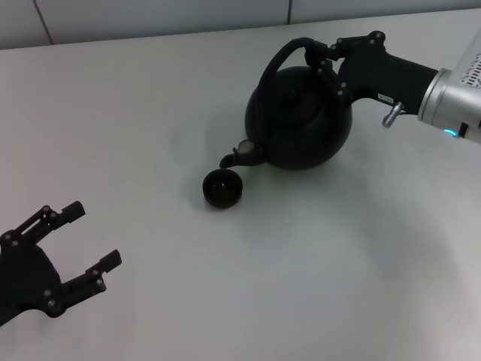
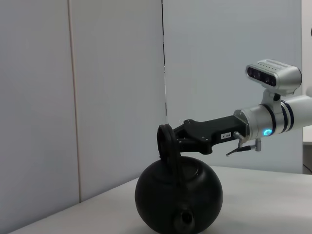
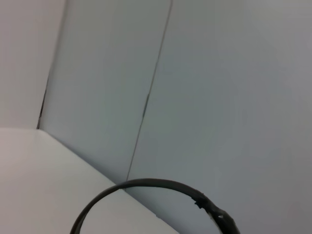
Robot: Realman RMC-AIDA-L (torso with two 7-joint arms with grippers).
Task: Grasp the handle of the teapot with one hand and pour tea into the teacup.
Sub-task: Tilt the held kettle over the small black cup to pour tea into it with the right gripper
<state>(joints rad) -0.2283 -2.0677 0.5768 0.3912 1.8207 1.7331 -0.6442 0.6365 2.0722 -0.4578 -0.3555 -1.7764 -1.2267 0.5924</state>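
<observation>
The large matte-black teapot [image 1: 301, 120] is tilted, its short spout [image 1: 239, 156] pointing down toward the tiny black teacup [image 1: 222, 188] on the white table. My right gripper [image 1: 319, 56] is shut on the arched black handle [image 1: 274, 64] near its top right. In the left wrist view the teapot [image 2: 178, 197] shows with its spout facing the camera, and the right gripper [image 2: 170, 141] clamps the handle [image 2: 165, 141]. The right wrist view shows only the handle's arc [image 3: 146, 185]. My left gripper [image 1: 86, 241] rests open at the near left, far from the teacup.
The white table [image 1: 150, 113] runs back to a pale panelled wall [image 1: 150, 19]. The right arm's silver forearm [image 1: 451, 98] comes in from the right edge.
</observation>
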